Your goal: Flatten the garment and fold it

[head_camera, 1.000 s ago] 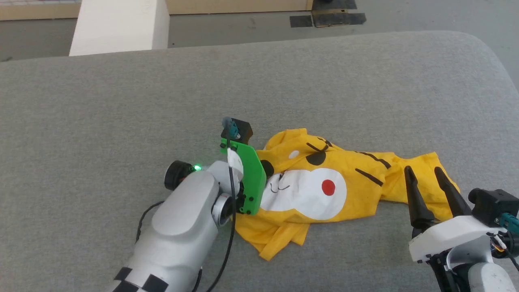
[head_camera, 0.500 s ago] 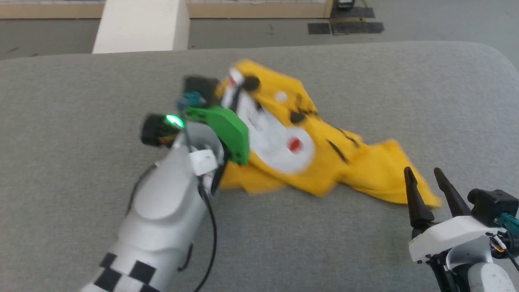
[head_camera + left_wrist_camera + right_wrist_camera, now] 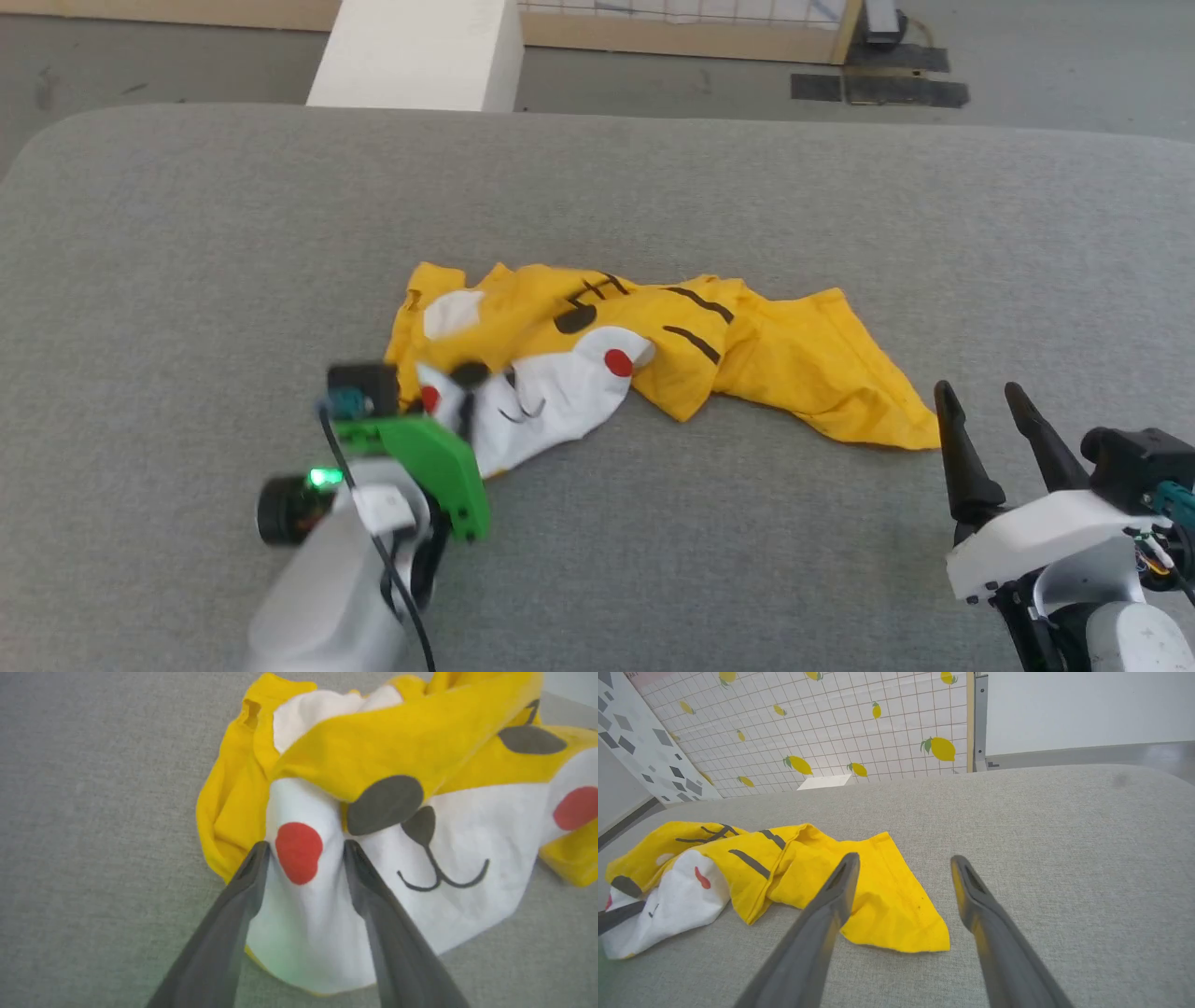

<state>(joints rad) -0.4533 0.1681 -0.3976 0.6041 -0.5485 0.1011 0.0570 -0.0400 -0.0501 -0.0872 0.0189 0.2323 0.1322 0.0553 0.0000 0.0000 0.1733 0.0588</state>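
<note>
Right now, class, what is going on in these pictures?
A two-armed robot is working on a yellow T-shirt that lies crumpled on a grey padded surface. Its left gripper has its fingers apart over the white patch. The right gripper hovers open beside the shirt's edge. Nothing is folded yet.

Garment (image 3: 766, 355) crumpled: its own folds hide much of the printed face, and sleeves and neck cannot be told apart. In the left wrist view it runs off the top and right edges.

Head view: left gripper (image 3: 465, 397) blurred, fingers mostly behind green plate (image 3: 434, 462). Forearm cut by the bottom edge.

Right gripper (image 3: 980, 397): arm cut at the lower right corner.

Right wrist view: a dark finger (image 3: 619, 914) cut off at the left edge.
</note>
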